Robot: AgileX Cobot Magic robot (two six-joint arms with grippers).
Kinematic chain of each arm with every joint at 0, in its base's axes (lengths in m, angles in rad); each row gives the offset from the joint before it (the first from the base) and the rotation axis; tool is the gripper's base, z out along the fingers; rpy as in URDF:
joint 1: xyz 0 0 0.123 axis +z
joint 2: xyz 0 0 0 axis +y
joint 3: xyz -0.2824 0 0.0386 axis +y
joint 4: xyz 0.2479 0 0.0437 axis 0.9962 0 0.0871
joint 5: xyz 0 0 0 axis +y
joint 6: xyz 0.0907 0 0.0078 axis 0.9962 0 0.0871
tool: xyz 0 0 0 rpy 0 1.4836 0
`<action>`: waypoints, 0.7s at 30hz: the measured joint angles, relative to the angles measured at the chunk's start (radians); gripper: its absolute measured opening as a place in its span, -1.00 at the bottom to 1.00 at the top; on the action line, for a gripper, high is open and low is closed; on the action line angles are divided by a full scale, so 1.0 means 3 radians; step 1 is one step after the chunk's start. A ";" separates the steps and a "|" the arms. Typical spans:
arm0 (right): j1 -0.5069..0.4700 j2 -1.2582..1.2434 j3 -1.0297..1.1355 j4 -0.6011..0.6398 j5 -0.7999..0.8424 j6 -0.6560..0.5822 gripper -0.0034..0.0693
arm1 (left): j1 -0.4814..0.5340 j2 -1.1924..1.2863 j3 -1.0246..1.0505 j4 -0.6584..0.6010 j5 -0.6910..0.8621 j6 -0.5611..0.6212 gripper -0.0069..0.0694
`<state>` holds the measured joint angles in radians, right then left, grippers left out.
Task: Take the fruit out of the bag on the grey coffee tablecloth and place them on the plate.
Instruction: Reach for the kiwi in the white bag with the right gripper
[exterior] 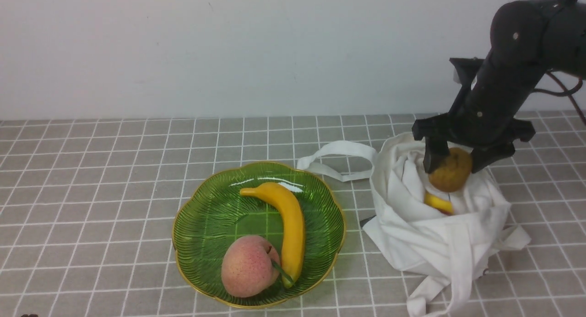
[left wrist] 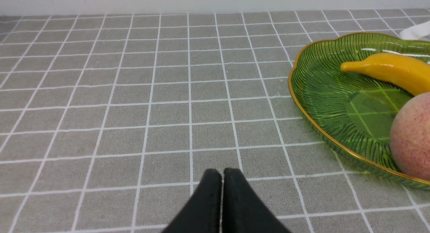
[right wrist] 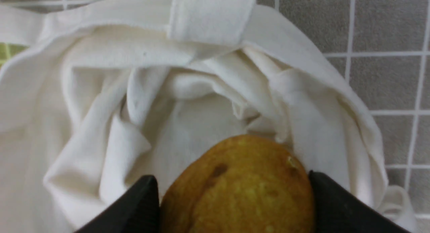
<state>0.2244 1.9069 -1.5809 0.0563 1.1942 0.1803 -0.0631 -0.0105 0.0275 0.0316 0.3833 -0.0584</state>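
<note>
Right gripper (exterior: 458, 163) closed on the olive-brown fruit (exterior: 451, 170): one black finger presses each side of it, and the fruit fills the gap between the jaws in the right wrist view. Directly below the gripper sits the bag (exterior: 439, 234), mouth open and crumpled. Whether the fruit's underside touches the cloth is hard to tell from here; it appears just clear. A yellow-orange piece (exterior: 438, 202) lies inside the bag, just under the held fruit. The plate (exterior: 206, 225) rests on the grey coffee tablecloth (exterior: 91, 193), well to the gripper's left, carrying a banana (exterior: 288, 216) and a peach (exterior: 249, 265) that touch each other. Left gripper (left wrist: 221, 176) has its fingertips together, nothing between them, low over bare cloth on the far side of the plate from the bag.
</note>
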 joint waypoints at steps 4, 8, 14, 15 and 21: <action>0.0002 -0.0345 0.0000 0.0028 0.0088 -0.0032 0.47 | 0.0000 0.0000 0.0000 0.0000 0.0000 0.0000 -0.84; 0.0002 -0.0646 0.0000 0.0224 0.0103 -0.0226 0.47 | 0.0000 0.0000 0.0000 0.0000 0.0000 0.0000 -0.84; 0.0002 -0.0773 0.0000 0.0264 0.0139 -0.0326 0.47 | 0.0000 0.0000 0.0000 0.0000 0.0000 0.0000 -0.84; 0.0002 -0.0752 0.0000 0.0256 0.0147 -0.0326 0.47 | 0.0000 0.0000 0.0000 0.0000 0.0000 0.0000 -0.84; 0.0002 -0.0512 0.0000 0.0240 0.0164 -0.0326 0.47 | 0.0000 0.0000 0.0000 0.0000 0.0000 0.0000 -0.84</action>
<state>0.2249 1.7532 -1.5809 0.1283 1.2435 0.0826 -0.0631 -0.0105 0.0275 0.0316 0.3833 -0.0584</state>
